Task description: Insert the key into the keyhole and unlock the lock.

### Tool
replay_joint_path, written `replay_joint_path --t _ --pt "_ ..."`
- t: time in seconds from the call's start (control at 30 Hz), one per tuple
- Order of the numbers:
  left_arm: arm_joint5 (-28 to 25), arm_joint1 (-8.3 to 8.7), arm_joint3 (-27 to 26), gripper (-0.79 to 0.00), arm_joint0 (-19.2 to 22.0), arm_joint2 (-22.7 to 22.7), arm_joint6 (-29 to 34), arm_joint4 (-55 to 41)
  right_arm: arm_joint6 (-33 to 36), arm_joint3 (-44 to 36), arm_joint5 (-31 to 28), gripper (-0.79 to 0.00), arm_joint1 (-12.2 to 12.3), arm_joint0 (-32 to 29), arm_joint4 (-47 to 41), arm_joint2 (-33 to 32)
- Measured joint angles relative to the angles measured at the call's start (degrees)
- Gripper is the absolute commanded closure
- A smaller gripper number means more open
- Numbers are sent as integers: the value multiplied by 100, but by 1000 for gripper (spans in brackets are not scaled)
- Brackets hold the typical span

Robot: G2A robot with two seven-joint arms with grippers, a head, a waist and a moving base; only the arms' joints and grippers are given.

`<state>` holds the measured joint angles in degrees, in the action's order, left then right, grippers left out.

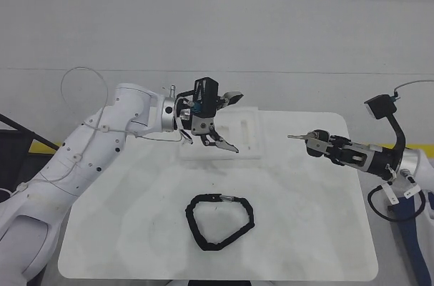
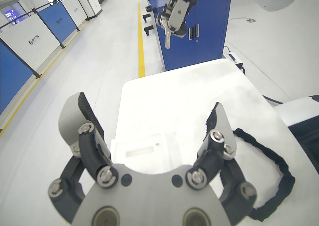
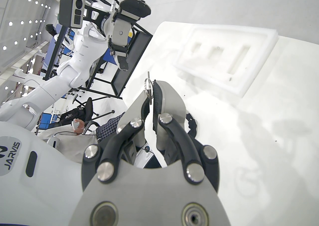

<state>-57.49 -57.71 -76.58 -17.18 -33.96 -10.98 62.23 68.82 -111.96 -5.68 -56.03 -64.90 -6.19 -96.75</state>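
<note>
The left gripper (image 1: 237, 122) is held above the far part of the table (image 1: 309, 214), jaws spread wide with nothing between them. In its own wrist view, the near edge of the white foam tray (image 2: 139, 147) is covered by the gripper's body. The lock (image 1: 218, 198), a black sleeved chain closed in a loop, lies flat nearer the robot, well apart from both grippers. Its keyhole cannot be made out. Part of the lock (image 2: 274, 154) is cut off in the left wrist view. In the right wrist view a scrap of it is glimpsed behind the fingers. Three recesses in the tray (image 3: 224, 37) are shown there. At the right, the key (image 1: 297, 136) is pinched in the closed right gripper (image 1: 307, 137), blade toward the left gripper, off the table. The key's blade is shown from the left wrist. From the right wrist the key (image 3: 149, 87) is seen edge-on at the pads' tips.
</note>
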Motion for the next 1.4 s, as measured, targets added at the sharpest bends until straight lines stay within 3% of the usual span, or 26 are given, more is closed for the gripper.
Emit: replay_joint_path --t 0.17,0.37,0.6,0.8,1.13,1.4 --pt "-53 87 -75 -785 -335 -60 503 92 0 0 0 0 0 0 0 0" --pt "-3 261 -363 -785 -1038 -160 938 80 0 0 0 0 0 0 0 0" --pt "530 431 -918 -785 -1931 -321 1536 9 0 0 0 0 0 0 0 0" --pt "920 526 -1176 -785 -2558 -429 1594 370 0 0 0 0 0 0 0 0" --pt "841 554 -1100 -785 -2917 -455 1653 1088 0 0 0 0 0 0 0 0" --pt "827 443 -959 -785 -2914 -327 1582 1435 0 0 0 0 0 0 0 0"
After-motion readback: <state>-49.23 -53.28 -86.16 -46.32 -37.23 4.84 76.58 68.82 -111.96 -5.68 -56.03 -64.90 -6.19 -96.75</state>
